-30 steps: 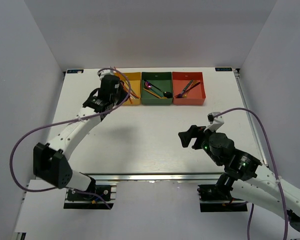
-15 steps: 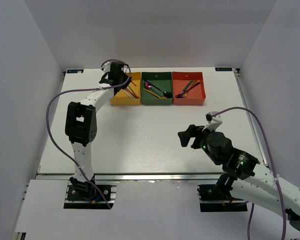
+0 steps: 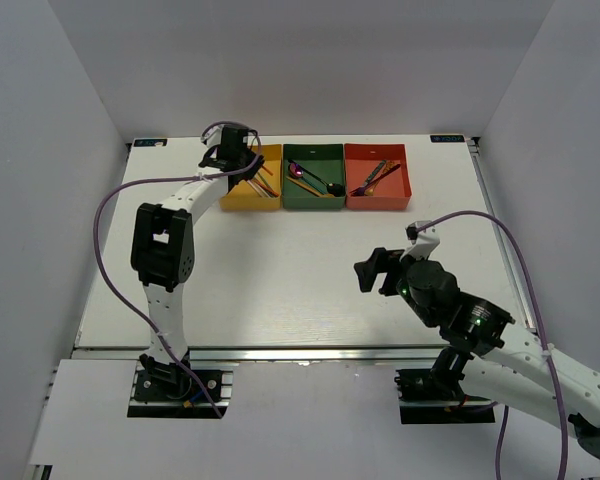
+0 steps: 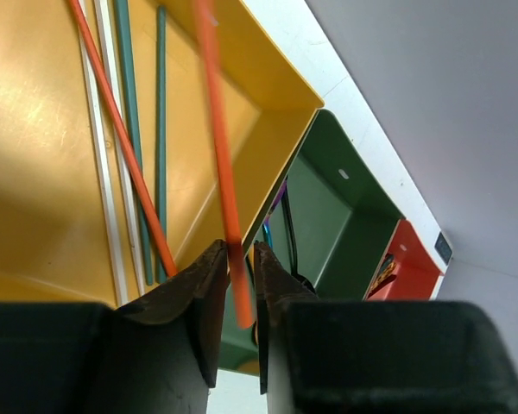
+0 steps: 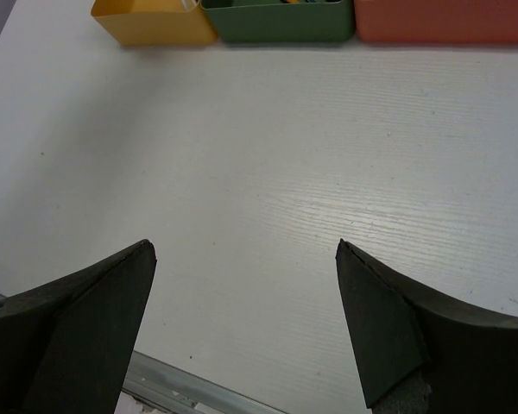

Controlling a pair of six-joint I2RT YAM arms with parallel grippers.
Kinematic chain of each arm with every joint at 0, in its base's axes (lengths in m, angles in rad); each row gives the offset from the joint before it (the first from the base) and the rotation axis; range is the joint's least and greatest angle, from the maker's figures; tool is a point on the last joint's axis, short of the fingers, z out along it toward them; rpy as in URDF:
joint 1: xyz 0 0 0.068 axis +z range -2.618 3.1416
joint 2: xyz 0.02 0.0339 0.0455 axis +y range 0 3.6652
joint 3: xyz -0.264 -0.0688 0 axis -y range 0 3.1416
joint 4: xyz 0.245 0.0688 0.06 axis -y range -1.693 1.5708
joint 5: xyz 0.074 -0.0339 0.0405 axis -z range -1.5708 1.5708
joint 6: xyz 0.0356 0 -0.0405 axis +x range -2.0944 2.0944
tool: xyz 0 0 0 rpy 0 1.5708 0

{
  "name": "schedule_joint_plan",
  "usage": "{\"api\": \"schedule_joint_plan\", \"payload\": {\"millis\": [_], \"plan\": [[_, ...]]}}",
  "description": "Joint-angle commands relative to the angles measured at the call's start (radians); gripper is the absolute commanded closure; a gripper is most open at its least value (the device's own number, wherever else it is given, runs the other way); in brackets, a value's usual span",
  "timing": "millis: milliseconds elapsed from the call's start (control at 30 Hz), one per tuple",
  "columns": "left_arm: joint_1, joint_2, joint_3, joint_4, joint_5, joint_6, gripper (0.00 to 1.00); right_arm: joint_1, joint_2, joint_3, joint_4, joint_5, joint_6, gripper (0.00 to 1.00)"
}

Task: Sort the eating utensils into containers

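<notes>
My left gripper [image 3: 242, 162] hangs over the yellow-orange tray [image 3: 242, 204] at the back left. In the left wrist view its jaws [image 4: 239, 252] are opening around an orange-red chopstick [image 4: 217, 129] that points down into the tray [image 4: 34, 172]. Another orange-red chopstick [image 4: 121, 138], two silver ones [image 4: 99, 164] and grey-green ones [image 4: 160, 129] lie in it. The dark green tray [image 3: 313, 202] holds a purple spoon [image 3: 298, 171] and a black spoon [image 3: 333, 188]. The red-orange tray [image 3: 377, 203] holds forks [image 3: 375, 178]. My right gripper [image 3: 372, 272] is open and empty over bare table [image 5: 244, 250].
The three trays stand side by side along the table's back edge; their near walls show at the top of the right wrist view [image 5: 276, 24]. White walls enclose the table on the left, back and right. The metal front rail [image 3: 300, 353] runs along the near edge.
My left arm has come down lower over the yellow-orange tray, and its jaws have begun to open. My right gripper has drifted slightly left.
</notes>
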Motion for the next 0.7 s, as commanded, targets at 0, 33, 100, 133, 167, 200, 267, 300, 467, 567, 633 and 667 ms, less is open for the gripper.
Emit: {"api": "schedule_joint_plan", "payload": {"millis": [0, 33, 100, 133, 167, 200, 267, 300, 467, 567, 633, 667], "plan": [[0.008, -0.032, 0.028, -0.015, 0.022, 0.014, 0.69, -0.005, 0.0, 0.058, 0.042, 0.02, -0.02, 0.11], [0.008, -0.051, 0.02, -0.018, 0.025, 0.015, 0.66, -0.003, 0.004, 0.065, 0.042, 0.021, -0.02, 0.11], [0.008, -0.074, 0.003, -0.025, 0.028, 0.02, 0.57, -0.003, 0.01, 0.075, 0.04, 0.02, -0.021, 0.11], [0.008, -0.091, -0.008, -0.03, 0.022, 0.02, 0.53, -0.003, 0.014, 0.078, 0.039, 0.018, -0.023, 0.11], [0.01, -0.127, -0.038, -0.025, 0.019, 0.023, 0.49, -0.003, 0.016, 0.088, 0.036, 0.02, -0.023, 0.11], [0.011, -0.146, -0.052, -0.021, 0.014, 0.027, 0.46, -0.005, 0.019, 0.093, 0.031, 0.024, -0.026, 0.11], [0.013, -0.21, -0.098, -0.016, 0.004, 0.043, 0.42, -0.003, 0.02, 0.108, 0.023, 0.029, -0.03, 0.11], [0.016, -0.232, -0.106, -0.019, -0.003, 0.055, 0.41, -0.005, 0.022, 0.113, 0.022, 0.036, -0.033, 0.11], [0.016, -0.373, -0.091, -0.183, -0.021, 0.286, 0.02, -0.005, 0.033, 0.165, -0.023, 0.046, -0.058, 0.11], [0.016, -0.504, -0.143, -0.299, -0.039, 0.447, 0.02, -0.003, 0.062, 0.203, -0.071, 0.09, -0.096, 0.11], [0.014, -0.595, -0.236, -0.344, -0.105, 0.545, 0.02, -0.003, 0.08, 0.246, -0.093, 0.133, -0.137, 0.11], [0.016, -0.642, -0.276, -0.378, -0.143, 0.569, 0.02, -0.005, 0.103, 0.259, -0.119, 0.151, -0.147, 0.11]]}}
